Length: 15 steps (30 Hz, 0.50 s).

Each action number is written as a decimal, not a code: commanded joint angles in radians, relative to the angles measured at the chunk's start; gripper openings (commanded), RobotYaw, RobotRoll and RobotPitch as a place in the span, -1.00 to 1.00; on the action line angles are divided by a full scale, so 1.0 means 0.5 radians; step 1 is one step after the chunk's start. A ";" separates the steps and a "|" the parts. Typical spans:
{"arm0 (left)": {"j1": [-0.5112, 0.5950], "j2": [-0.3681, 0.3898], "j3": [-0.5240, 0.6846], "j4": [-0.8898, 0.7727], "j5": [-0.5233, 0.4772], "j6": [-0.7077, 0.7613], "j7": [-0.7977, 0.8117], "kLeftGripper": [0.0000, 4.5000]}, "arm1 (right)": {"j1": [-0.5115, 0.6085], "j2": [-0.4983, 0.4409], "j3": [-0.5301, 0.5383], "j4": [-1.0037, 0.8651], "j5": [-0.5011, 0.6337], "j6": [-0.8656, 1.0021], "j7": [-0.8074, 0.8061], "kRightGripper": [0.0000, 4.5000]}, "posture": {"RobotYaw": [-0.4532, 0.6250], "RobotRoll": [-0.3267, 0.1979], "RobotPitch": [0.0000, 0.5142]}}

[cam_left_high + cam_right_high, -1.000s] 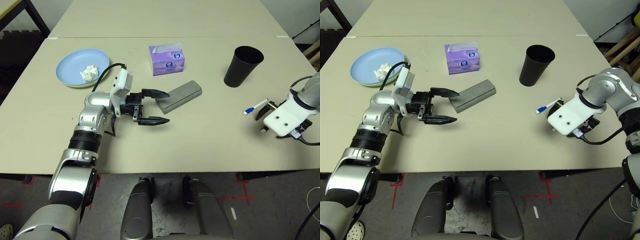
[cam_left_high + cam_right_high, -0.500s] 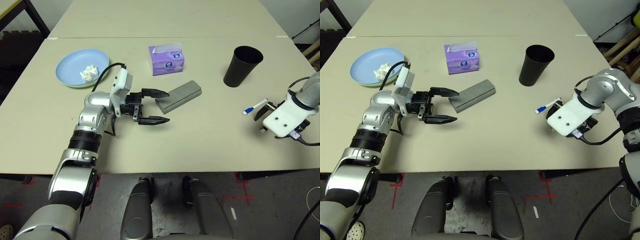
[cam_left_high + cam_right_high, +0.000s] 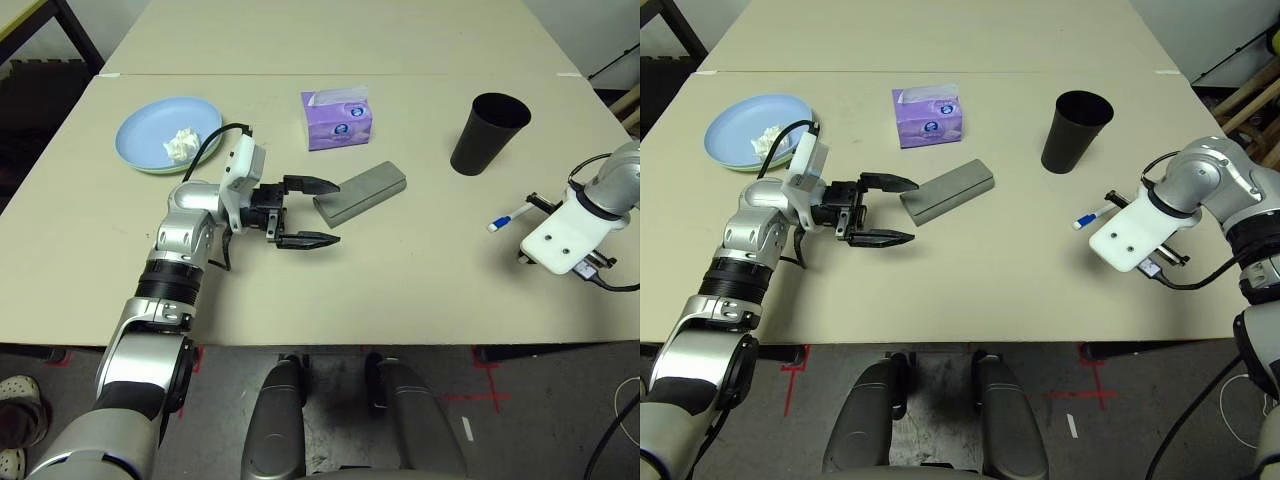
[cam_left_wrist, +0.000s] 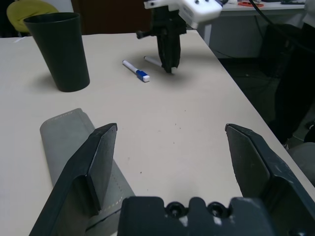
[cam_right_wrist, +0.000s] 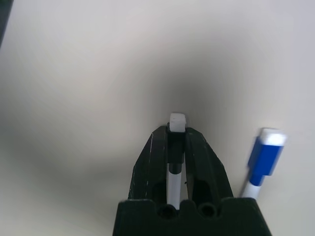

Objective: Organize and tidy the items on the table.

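My right gripper is shut on a thin white pen-like stick, low over the table at the right. The white-blue pen lies right beside it, untouched. My left gripper stands open at the near end of the grey glasses case, one finger along the case's edge. A light blue plate stacked on a pale green one holds the crumpled tissue at the far left. The purple tissue box and the black cup stand further back.
A second beige tabletop adjoins the far edge. The table's right edge runs close to my right wrist's white plate. Bare tabletop spreads across the front middle. A person's shoe shows on the floor at the lower left.
My right gripper has closed on the white stick beside the pen and its wrist has shifted slightly to the left. The left arm and the other items have stayed put.
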 commanded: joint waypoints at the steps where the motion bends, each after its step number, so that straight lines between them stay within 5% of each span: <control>1: -0.003 0.006 -0.005 0.001 -0.013 -0.010 -0.008 1.00 | -0.039 -0.143 0.162 -0.336 0.607 0.565 0.011 -0.85 | 0.00 0.25 -0.08; 3: -0.008 0.003 -0.006 0.008 -0.011 -0.014 -0.008 1.00 | -0.068 -0.197 0.189 -0.469 0.835 0.814 0.011 -0.85 | -0.01 0.25 -0.10; 8: -0.019 -0.015 -0.007 0.030 -0.008 -0.029 -0.001 1.00 | -0.016 -0.028 -0.253 -0.522 1.164 1.355 -0.045 -0.85 | -0.03 0.25 -0.11; 15: -0.012 -0.014 -0.007 0.032 -0.010 -0.032 0.001 1.00 | 0.403 0.489 -1.047 -0.860 1.557 1.744 -0.884 -0.85 | -0.04 0.25 -0.10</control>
